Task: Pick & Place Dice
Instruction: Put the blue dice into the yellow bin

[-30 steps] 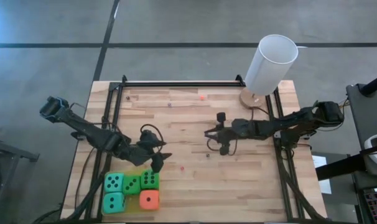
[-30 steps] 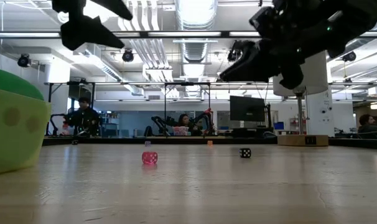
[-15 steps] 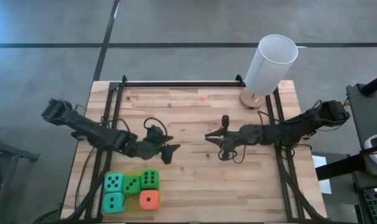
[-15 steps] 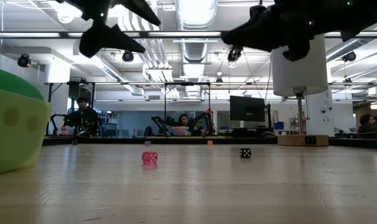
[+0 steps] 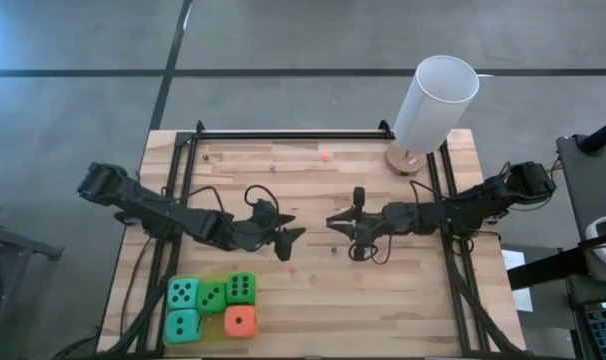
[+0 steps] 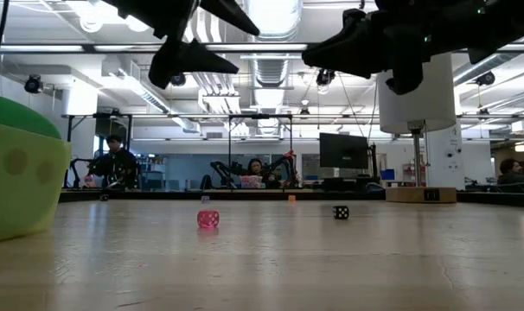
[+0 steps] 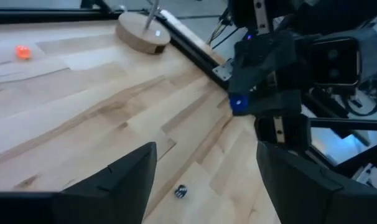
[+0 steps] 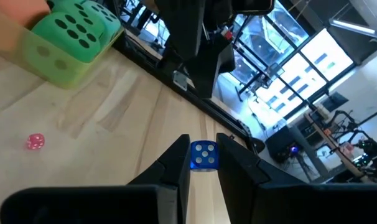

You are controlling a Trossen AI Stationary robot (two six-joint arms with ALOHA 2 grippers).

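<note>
Five soft dice sit together on the table's near left: two teal, two green, one orange-red. The green one also shows in the right wrist view. My left gripper hangs open above mid-table, nothing between its fingers. It faces my right gripper, which is shut on a tiny blue die, seen also as a blue die in the left wrist view. My right gripper pinches the tiny blue die by two opposite faces between its fingertips. The fingers lie about level and point toward the table's left. The die is lifted well clear of the table.
A tall white cylinder stands on a round wooden base at the far right corner. Tiny dice lie loose on the wood: pink, black, orange. A black rail frame edges the table.
My left gripper has moved away from the soft dice toward the table's middle and my right gripper, staying open. My right gripper has risen a little and rolled, still shut on the blue die.
</note>
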